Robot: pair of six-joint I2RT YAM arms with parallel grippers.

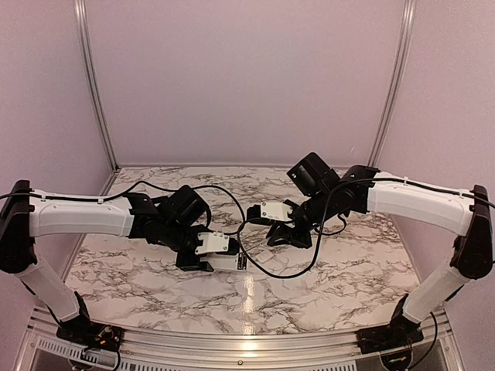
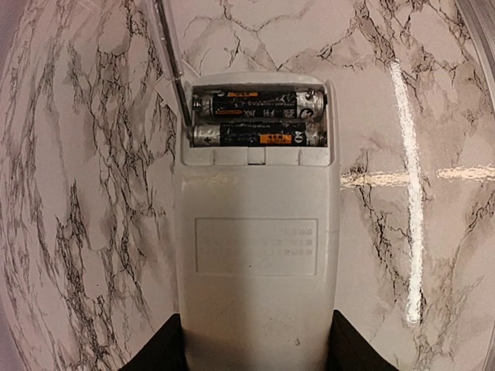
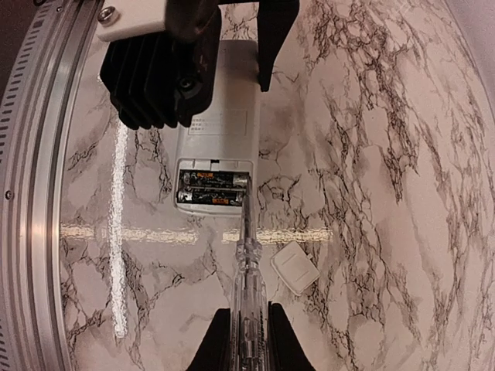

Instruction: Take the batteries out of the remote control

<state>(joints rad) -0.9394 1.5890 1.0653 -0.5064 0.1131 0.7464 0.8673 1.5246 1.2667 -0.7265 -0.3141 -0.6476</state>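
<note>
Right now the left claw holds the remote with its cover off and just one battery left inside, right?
Not quite: two batteries lie inside the open remote that the left claw holds; the left wrist view shows them.

Between the left fingers (image 2: 155, 352), which are matt black plastic, the remote control (image 2: 255, 255) is smooth off-white plastic with a dull finish. Beyond those fingertips, the batteries (image 2: 255, 102) wear a glossy dark wrap and have bright metal ends. The rod (image 3: 246, 301) between the right fingers (image 3: 283, 340) is clear glossy plastic, with a thin shiny metal-looking shaft ahead. The counter (image 2: 77, 193) is polished, marble-patterned and mirrors light streaks.
</note>
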